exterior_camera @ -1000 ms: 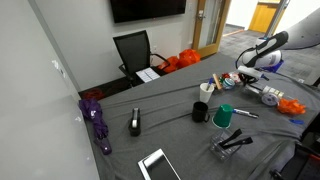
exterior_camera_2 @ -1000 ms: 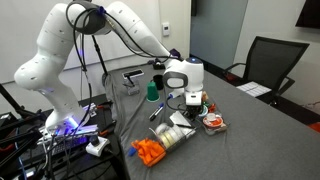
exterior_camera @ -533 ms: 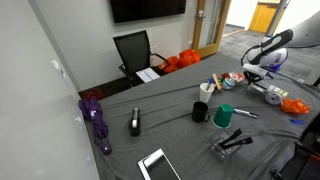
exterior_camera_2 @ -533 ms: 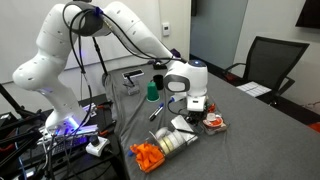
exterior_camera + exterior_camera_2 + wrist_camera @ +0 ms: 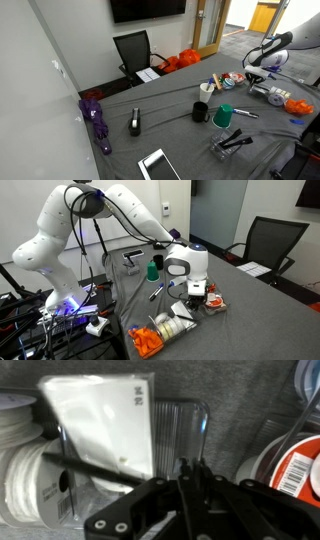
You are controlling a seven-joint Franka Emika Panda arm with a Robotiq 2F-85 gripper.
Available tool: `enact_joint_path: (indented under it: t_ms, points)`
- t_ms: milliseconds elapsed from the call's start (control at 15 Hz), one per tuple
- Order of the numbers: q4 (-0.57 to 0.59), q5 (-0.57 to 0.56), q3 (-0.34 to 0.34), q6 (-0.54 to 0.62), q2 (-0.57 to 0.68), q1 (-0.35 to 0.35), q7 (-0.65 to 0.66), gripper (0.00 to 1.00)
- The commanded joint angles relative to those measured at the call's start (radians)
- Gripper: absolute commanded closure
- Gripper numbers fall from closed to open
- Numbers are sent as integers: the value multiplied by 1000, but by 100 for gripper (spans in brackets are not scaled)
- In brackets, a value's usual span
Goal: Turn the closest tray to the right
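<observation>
The tray is a shallow clear plastic one holding white rolls, with orange bits at its near end. It lies slanted on the grey cloth. In the wrist view its ribbed clear floor sits beside a white card. My gripper is down at the tray's far end, and its fingertips are slightly open at the tray's rim. In an exterior view the gripper is at the far right, with the tray just in front of it.
A green cup stands behind the gripper. A round red-and-white roll of tape lies right beside it. Another clear tray with a black tool, a black cup and a purple object lie elsewhere on the table.
The gripper has moved a little sideways with the tray's far end. The tray has swung, so its orange end sits lower in the exterior view.
</observation>
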Motion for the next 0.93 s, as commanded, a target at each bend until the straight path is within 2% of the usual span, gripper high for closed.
enact_joint_path:
  t_ms: [0,400,533,867]
  points:
    - [27,-4,7,-27,6,-22,-79,57]
    - [27,13,17,-36,-5,-31,-155,16]
    - [21,13,12,-89,-51,-46,-192,2]
    - [60,43,21,-298,-149,-106,-301,0]
